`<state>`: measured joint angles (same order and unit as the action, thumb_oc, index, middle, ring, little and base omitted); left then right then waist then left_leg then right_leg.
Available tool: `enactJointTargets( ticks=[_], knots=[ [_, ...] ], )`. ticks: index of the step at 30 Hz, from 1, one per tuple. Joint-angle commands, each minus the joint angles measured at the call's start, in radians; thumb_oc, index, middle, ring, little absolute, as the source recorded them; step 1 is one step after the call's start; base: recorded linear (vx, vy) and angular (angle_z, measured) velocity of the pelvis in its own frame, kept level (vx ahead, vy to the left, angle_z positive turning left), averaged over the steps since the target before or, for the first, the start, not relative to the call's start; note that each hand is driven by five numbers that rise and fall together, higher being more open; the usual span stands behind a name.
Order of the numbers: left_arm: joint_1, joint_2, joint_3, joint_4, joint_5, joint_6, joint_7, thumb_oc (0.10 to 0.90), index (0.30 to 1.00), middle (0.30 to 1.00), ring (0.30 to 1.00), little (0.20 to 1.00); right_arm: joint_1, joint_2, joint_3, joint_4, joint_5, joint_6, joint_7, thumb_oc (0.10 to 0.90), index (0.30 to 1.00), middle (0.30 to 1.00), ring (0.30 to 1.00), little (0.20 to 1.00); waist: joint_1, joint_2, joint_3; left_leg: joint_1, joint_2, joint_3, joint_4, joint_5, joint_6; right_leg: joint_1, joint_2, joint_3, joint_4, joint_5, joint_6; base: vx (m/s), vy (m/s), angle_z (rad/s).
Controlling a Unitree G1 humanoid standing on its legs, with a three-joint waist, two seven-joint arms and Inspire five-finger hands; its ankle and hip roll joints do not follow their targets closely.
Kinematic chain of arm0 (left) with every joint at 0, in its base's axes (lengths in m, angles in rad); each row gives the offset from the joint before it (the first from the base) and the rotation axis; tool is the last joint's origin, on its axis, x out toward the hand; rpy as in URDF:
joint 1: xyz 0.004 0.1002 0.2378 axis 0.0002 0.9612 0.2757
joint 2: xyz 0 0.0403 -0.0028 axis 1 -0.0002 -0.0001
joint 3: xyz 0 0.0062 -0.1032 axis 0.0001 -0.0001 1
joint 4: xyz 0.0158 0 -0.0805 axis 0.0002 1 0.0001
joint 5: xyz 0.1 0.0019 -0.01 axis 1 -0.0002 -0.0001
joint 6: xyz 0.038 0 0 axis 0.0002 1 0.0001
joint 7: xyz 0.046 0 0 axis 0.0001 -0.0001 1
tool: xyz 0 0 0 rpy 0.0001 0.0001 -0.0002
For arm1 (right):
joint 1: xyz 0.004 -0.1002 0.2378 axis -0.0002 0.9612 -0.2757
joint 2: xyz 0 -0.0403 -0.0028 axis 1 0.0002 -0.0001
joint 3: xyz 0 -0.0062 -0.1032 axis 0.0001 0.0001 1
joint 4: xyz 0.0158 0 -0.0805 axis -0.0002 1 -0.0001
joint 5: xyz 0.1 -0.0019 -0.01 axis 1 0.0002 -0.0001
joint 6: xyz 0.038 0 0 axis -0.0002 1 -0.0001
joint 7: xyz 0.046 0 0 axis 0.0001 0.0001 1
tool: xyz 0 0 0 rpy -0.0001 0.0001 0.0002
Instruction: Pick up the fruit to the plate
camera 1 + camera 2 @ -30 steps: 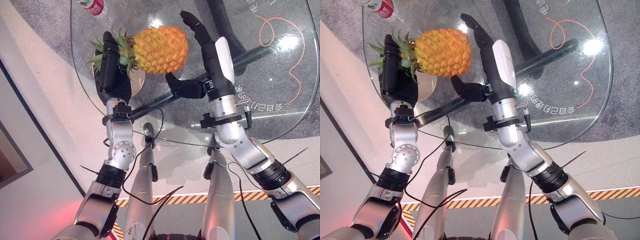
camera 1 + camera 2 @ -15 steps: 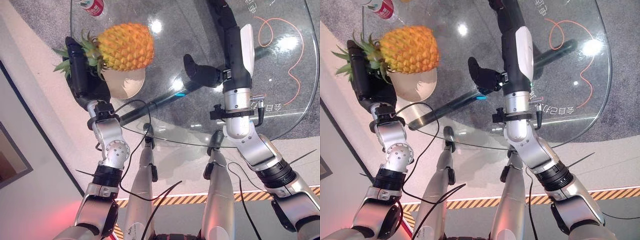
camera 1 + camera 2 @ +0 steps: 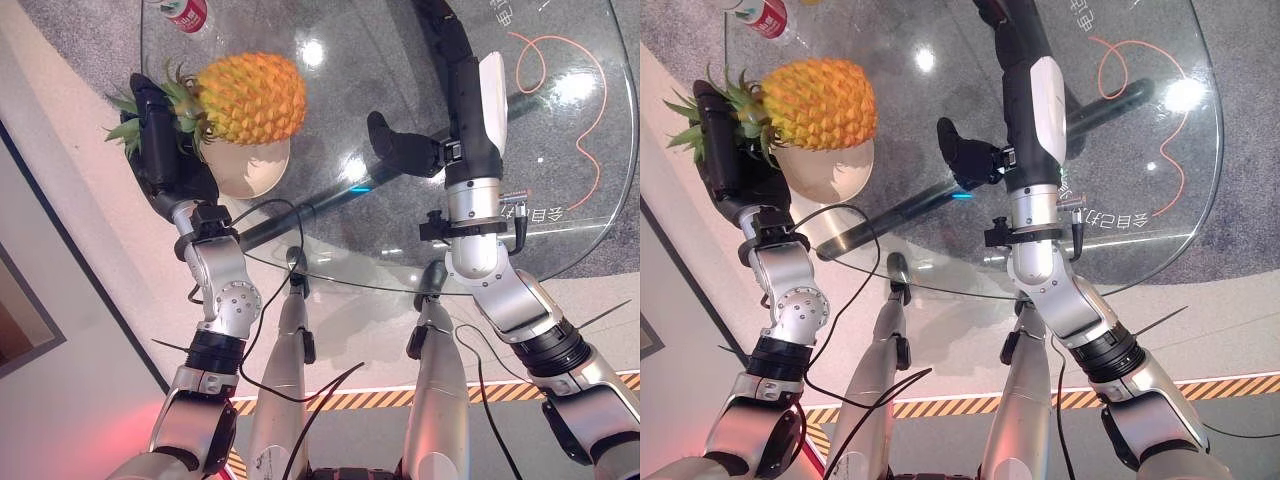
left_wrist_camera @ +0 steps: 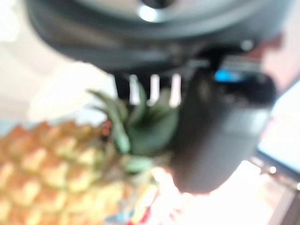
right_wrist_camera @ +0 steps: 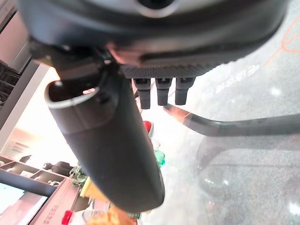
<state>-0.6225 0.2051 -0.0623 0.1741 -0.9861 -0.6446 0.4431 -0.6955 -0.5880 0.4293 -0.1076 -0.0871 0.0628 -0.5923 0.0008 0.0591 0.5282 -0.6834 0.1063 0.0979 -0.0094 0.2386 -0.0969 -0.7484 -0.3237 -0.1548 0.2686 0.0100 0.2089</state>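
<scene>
1. Left hand (image 3: 165,150) grips pineapple (image 3: 250,97) by its green crown, fingers curled round the leaves.
2. Pineapple held horiz. over beige plate (image 3: 250,172) on glass table (image 3: 560,200).
3. Red-labelled bottle (image 3: 185,12) at table's far edge.
4. Right hand (image 3: 455,80) over table mid., fingers straight, holding nothing.

Two silver-grey arms with rounded metal joints and black ribbed collars — each ends in a dark hand: the left hand (image 3: 165,150) all black, the right hand (image 3: 465,90) bearing a long white cover.
</scene>
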Motion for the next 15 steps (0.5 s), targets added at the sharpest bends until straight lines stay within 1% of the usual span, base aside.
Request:
enactJointTargets(
  ticks=[1, 2, 4, 7, 8, 10, 11, 14, 15],
  knots=[
    [-0.12, 0.074, 0.062, -0.121, 0.2, -0.145, 0.04, 0.1, 0.3, 0.3, 0.3, 0.2, -0.059, -0.016, -0.082, -0.035, 0.028, -0.066, -0.117, 0.8, 0.9, 0.9, 0.9, 0.9, 0.009, -0.015, -0.008, 0.05, 0.056, 0.006, 0.028, -0.061, -0.052, 0.06, -0.02, -0.059, -0.132, 0.151, 0.02, 0.0, 0.0, 0.0],
    [-0.119, 0.084, 0.069, -0.11, 0.226, -0.147, 0.06, 0.1, 0.3, 0.3, 0.3, 0.2, -0.039, -0.015, -0.1, -0.012, 0.068, -0.083, -0.148, 0.8, 0.9, 0.9, 0.9, 0.9, 0.006, -0.017, -0.008, 0.05, 0.057, 0.007, 0.029, -0.061, -0.052, 0.059, -0.019, -0.059, -0.132, 0.15, 0.02, 0.0, 0.0, 0.0],
    [-0.117, 0.098, 0.077, -0.092, 0.257, -0.151, 0.08, 0.1, 0.3, 0.3, 0.3, 0.2, -0.002, -0.012, -0.131, 0.025, 0.107, -0.113, -0.187, 0.8, 0.9, 0.9, 0.9, 0.9, 0.001, -0.019, -0.008, 0.049, 0.059, 0.008, 0.03, -0.064, -0.052, 0.056, -0.018, -0.057, -0.129, 0.149, 0.02, 0.0, 0.0, 0.0],
    [-0.111, 0.123, 0.086, -0.067, 0.331, -0.157, 0.14, 0.1, 0.3, 0.3, 0.3, 0.2, 0.06, 0.001, -0.184, 0.069, 0.184, -0.156, -0.24, 0.8, 0.9, 0.9, 0.9, 0.9, -0.007, -0.022, -0.008, 0.057, 0.062, 0.011, 0.031, -0.073, -0.053, 0.059, -0.014, -0.053, -0.123, 0.138, 0.02, 0.0, 0.01, 0.0],
    [-0.112, 0.138, 0.091, -0.05, 0.368, -0.158, 0.172, 0.1, 0.3, 0.3, 0.3, 0.2, 0.091, 0.01, -0.214, 0.098, 0.215, -0.18, -0.267, 0.8, 0.9, 0.9, 0.9, 0.9, -0.012, -0.024, -0.008, 0.055, 0.064, 0.013, 0.033, -0.073, -0.053, 0.056, -0.012, -0.052, -0.121, 0.137, 0.018, 0.0, 0.0, 0.0],
    [-0.116, 0.15, 0.094, -0.034, 0.39, -0.163, 0.192, 0.1, 0.3, 0.3, 0.3, 0.2, 0.107, 0.014, -0.235, 0.121, 0.228, -0.198, -0.283, 0.8, 0.9, 0.9, 0.9, 0.9, -0.015, -0.026, -0.008, 0.048, 0.064, 0.014, 0.034, -0.067, -0.052, 0.049, -0.009, -0.05, -0.12, 0.142, 0.015, 0.0, 0.0, 0.0],
    [-0.116, 0.161, 0.098, -0.014, 0.393, -0.167, 0.198, 0.1, 0.3, 0.3, 0.3, 0.2, 0.126, 0.018, -0.251, 0.152, 0.266, -0.219, -0.297, 0.8, 0.9, 0.9, 0.9, 0.9, -0.017, -0.027, -0.008, 0.056, 0.066, 0.015, 0.037, -0.074, -0.054, 0.054, -0.008, -0.049, -0.114, 0.134, 0.017, 0.0, 0.0, 0.0],
    [-0.124, 0.19, 0.114, 0.025, 0.41, -0.168, 0.216, 0.1, 0.3, 0.3, 0.3, 0.2, 0.147, 0.015, -0.302, 0.227, 0.359, -0.269, -0.318, 0.8, 0.9, 0.9, 0.9, 0.9, -0.019, -0.032, -0.008, 0.052, 0.069, 0.017, 0.039, -0.07, -0.055, 0.049, -0.007, -0.051, -0.115, 0.141, 0.015, 0.0, 0.0, 0.0],
    [-0.124, 0.203, 0.116, 0.044, 0.425, -0.17, 0.231, 0.1, 0.3, 0.3, 0.3, 0.2, 0.157, 0.014, -0.319, 0.26, 0.386, -0.284, -0.329, 0.8, 0.9, 0.9, 0.9, 0.9, -0.019, -0.034, -0.008, 0.06, 0.071, 0.018, 0.04, -0.077, -0.058, 0.057, -0.005, -0.052, -0.111, 0.132, 0.018, 0.0, 0.0, 0.0]
  ],
)
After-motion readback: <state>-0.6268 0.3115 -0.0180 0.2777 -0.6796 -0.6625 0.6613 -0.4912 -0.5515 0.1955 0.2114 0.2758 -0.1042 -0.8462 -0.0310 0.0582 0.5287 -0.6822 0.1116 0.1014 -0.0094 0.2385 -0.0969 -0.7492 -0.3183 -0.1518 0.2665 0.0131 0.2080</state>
